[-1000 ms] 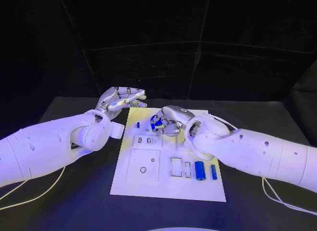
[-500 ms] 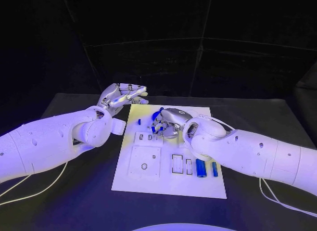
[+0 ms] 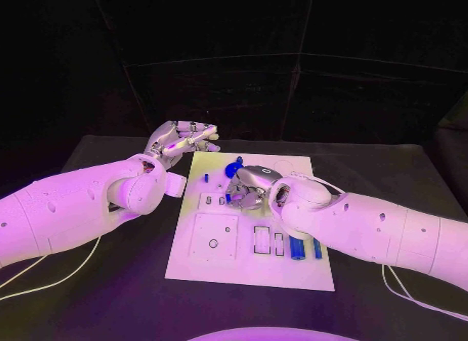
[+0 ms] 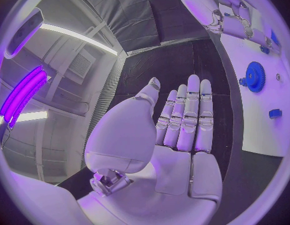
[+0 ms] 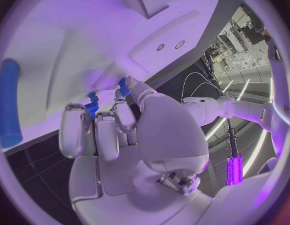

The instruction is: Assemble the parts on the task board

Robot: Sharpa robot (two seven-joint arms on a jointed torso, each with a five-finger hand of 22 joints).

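While the right hand (image 3: 250,186) curls over the task board's (image 3: 219,264) far half, fingertips pinching a small blue part (image 5: 92,105), orientation unclear, the left hand (image 4: 179,120) hovers off-board, fingers straight, together, holding nothing.

No legible text, label or number anywhere.

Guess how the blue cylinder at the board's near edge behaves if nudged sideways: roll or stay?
Likely rolls: the blue cylinder looks round and smooth, lying on its side on the flat board. Probably rigid and light, like moulded plastic. The thinner blue rod beside it might stop a roll that way; whether a recess seats the cylinder I cannot tell.
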